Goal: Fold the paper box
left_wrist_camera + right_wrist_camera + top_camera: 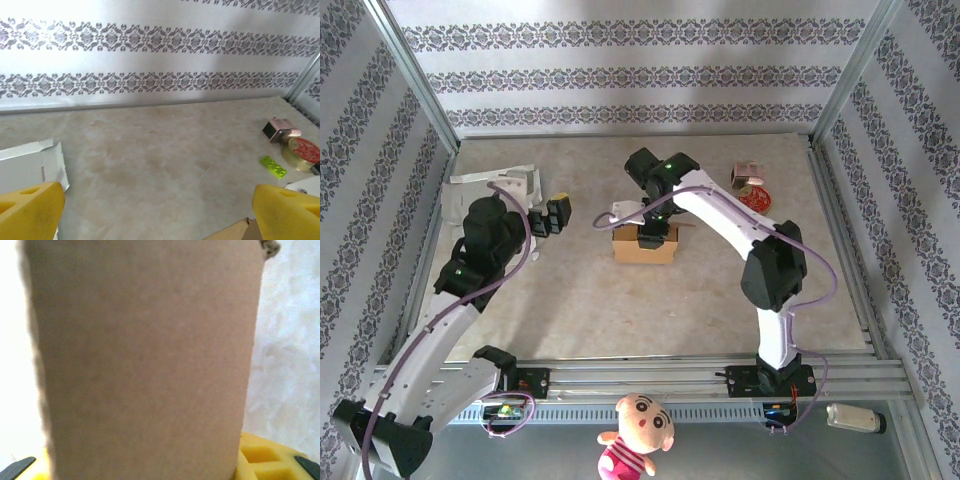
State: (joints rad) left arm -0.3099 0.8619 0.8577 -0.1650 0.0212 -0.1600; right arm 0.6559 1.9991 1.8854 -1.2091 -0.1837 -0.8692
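Small brown paper box (640, 252), upright

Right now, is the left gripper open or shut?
Open: the left gripper has its yellow fingers far apart, bare table between them.

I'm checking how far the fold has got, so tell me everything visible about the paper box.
The paper box is plain brown cardboard, matte and unprinted, standing on the table near its middle. The right pincer grips it from above. In the right wrist view a flat brown panel stands upright between the yellow fingers.
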